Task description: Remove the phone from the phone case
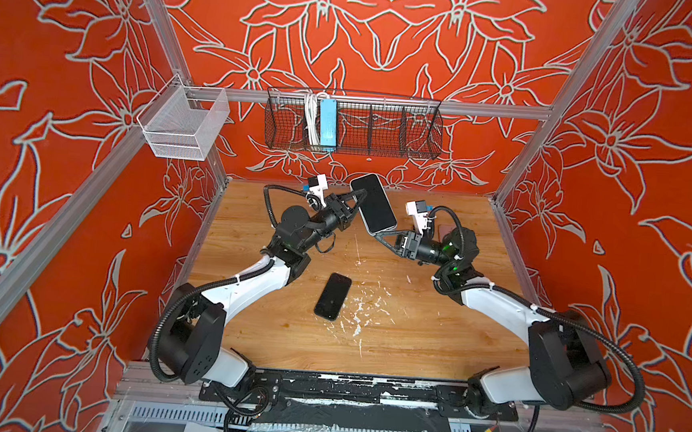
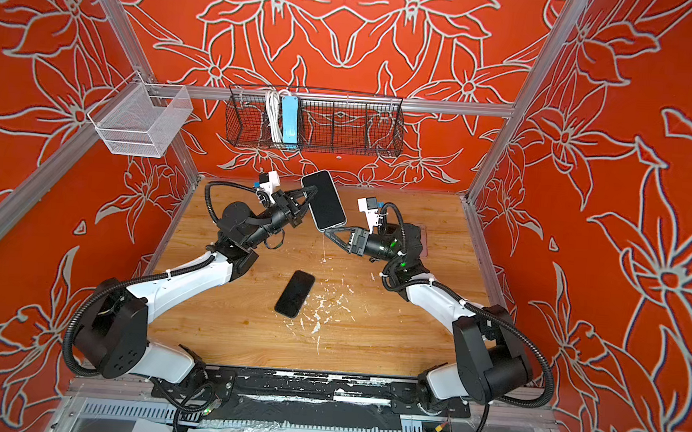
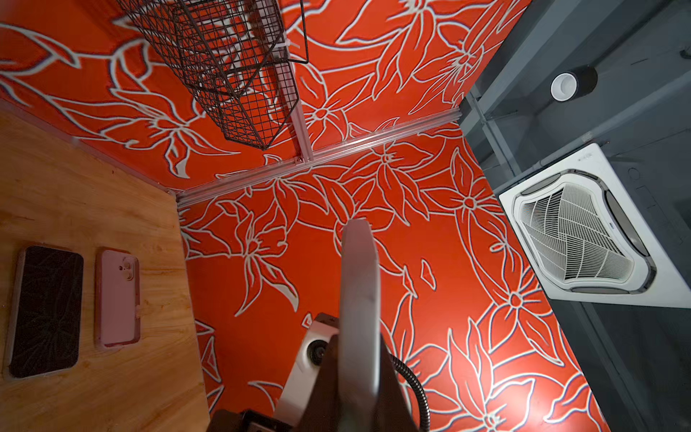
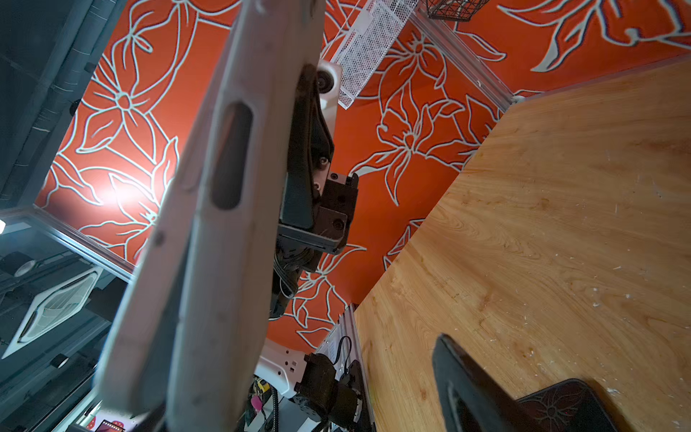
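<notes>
Left claw (image 1: pixel 359 196), clamped on the long edge of the cased phone (image 1: pixel 373 204), holds it tilted in the air, screen up, beyond the loose black phone (image 1: pixel 333 296) that lies on the bench (image 1: pixel 432 335). Right claw (image 1: pixel 377 232), jaws spread wide and gripping nothing, sits at the cased phone's corner nearest that loose phone; contact there seems likely but is unclear. The pale case (image 4: pixel 209 224) still wraps the phone's edge.
</notes>
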